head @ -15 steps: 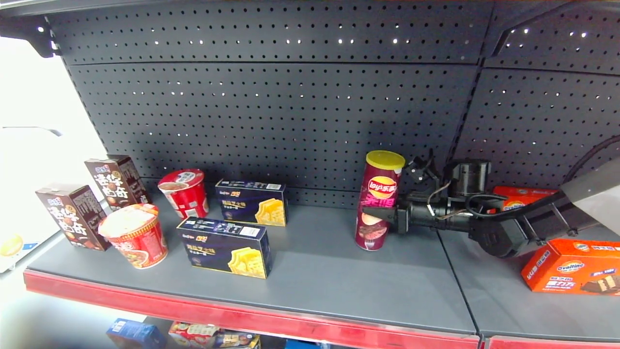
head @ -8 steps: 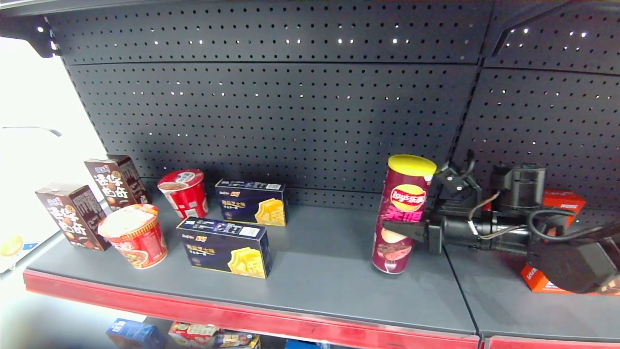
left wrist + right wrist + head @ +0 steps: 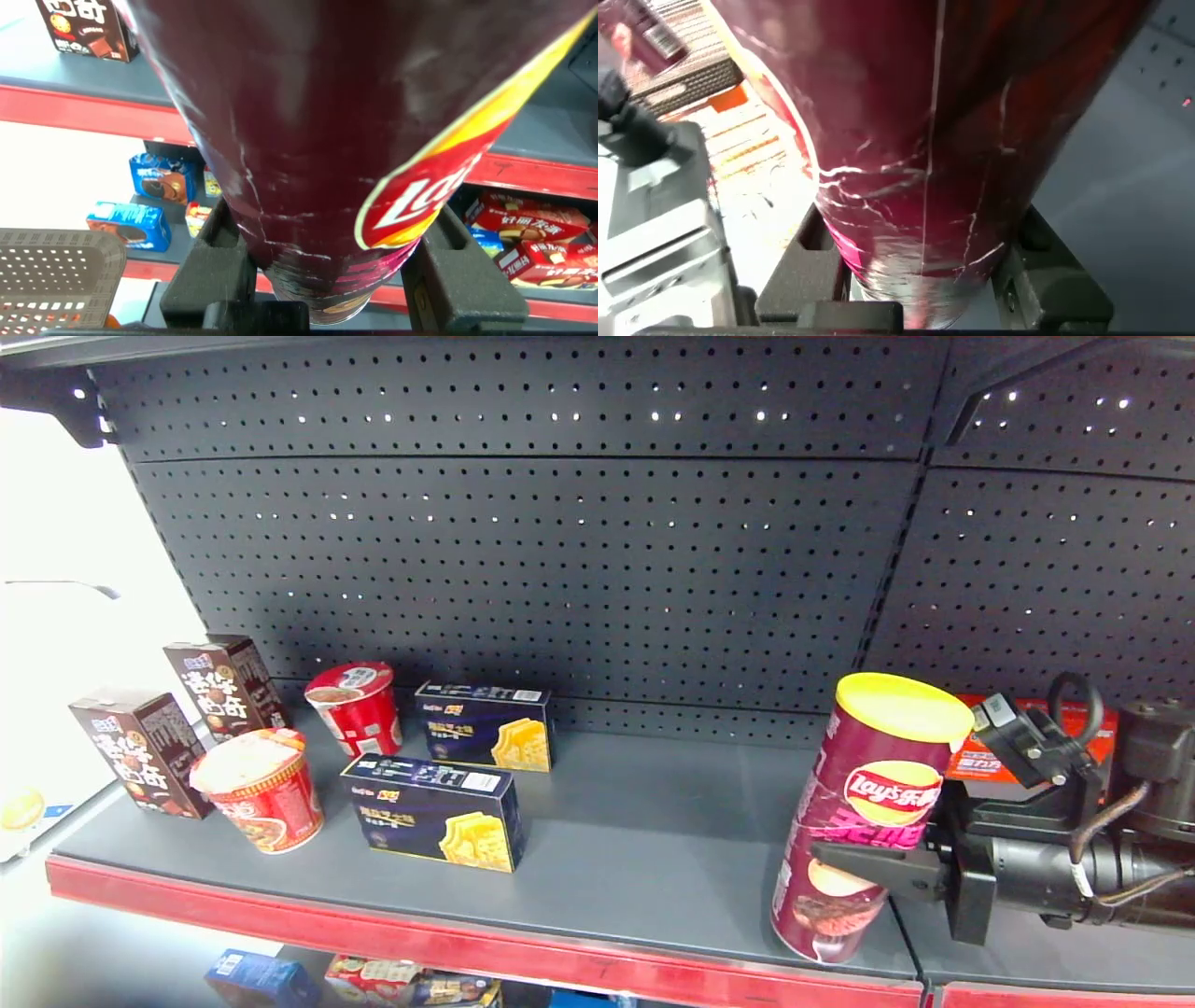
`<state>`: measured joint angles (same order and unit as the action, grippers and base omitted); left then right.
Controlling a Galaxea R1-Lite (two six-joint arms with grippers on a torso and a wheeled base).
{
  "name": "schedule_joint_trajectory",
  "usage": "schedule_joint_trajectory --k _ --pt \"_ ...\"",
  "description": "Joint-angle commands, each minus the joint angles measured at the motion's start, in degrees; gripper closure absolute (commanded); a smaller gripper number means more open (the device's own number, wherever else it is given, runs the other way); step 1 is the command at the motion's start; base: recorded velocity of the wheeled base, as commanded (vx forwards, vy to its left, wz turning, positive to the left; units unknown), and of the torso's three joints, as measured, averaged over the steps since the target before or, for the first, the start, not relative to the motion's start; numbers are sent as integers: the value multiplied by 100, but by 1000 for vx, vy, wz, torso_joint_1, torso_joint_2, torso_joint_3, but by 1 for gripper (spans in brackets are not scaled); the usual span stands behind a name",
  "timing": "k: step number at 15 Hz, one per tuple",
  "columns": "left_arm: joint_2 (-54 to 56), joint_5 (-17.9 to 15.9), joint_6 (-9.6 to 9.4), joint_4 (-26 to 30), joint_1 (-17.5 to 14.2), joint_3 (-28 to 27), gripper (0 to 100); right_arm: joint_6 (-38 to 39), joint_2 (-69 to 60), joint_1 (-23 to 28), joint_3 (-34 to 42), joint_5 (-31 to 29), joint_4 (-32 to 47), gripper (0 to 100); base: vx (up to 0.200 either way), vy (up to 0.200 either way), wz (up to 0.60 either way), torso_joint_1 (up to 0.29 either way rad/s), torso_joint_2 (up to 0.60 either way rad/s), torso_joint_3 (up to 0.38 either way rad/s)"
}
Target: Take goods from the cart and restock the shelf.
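The chip can [image 3: 878, 775] has come from mid-shelf out to the front edge of the shelf [image 3: 635, 840], tilted, with the right gripper [image 3: 864, 861] clamped round its waist. The left gripper [image 3: 336, 271] grips a second can [image 3: 308, 121], out in front of the shelving. Released tilted here, the chip can could topple off.

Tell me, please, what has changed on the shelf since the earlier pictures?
The right gripper, shut on the chips can, carried it to the robot's right and toward the front edge of the shelf. The noodle cups and boxes stayed where they were.
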<state>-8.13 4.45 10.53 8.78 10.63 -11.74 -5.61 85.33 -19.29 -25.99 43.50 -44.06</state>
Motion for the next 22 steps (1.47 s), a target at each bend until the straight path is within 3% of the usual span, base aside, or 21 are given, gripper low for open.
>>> schedule_joint_trajectory --k 1,12,15,22 --pt "5 3 1 -8 0 -13 100 -11 -201 13 235 10 -6 100 0 0 0 0 0 0" --pt "5 12 1 -16 -8 -39 100 -54 888 206 -187 168 -446 100 0 0 0 0 0 0" --pt "5 12 1 -16 -8 -39 100 -134 1302 276 -143 317 -973 100 0 0 0 0 0 0" --pt "5 47 10 -8 -17 5 100 -301 1425 443 -187 344 -982 100 0 0 0 0 0 0"
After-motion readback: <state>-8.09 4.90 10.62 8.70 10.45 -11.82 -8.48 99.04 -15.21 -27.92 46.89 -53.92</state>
